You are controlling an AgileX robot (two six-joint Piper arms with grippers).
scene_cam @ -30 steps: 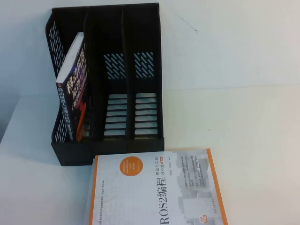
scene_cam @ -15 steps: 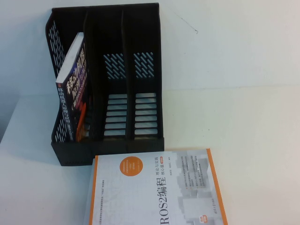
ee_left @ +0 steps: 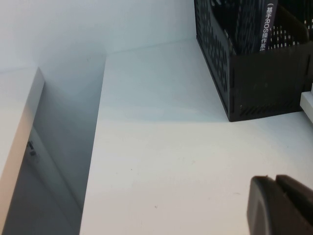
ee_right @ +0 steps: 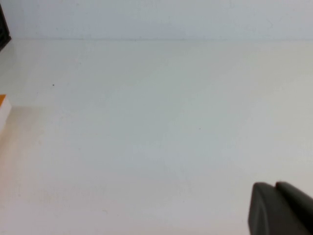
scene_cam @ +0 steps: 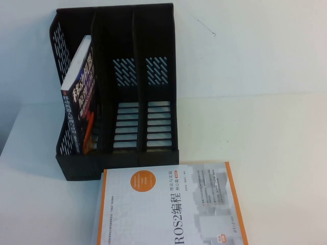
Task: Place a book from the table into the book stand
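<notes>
The book (scene_cam: 168,206), white with orange border strips, an orange circle and a "ROS2" title, lies flat on the white table (scene_cam: 276,143) at the near edge, just in front of the book stand (scene_cam: 115,92). That black rack has three upright slots; a dark-covered book (scene_cam: 79,99) leans in the leftmost one. Neither arm shows in the high view. My left gripper (ee_left: 275,178) is shut and empty over bare table, short of the book stand's (ee_left: 249,63) corner. My right gripper (ee_right: 274,186) is shut and empty over bare table; an orange corner of the book (ee_right: 3,105) shows at that view's edge.
A white wall (scene_cam: 245,46) rises behind the table. In the left wrist view the table's side edge (ee_left: 95,147) drops into a gap beside another white surface (ee_left: 17,117).
</notes>
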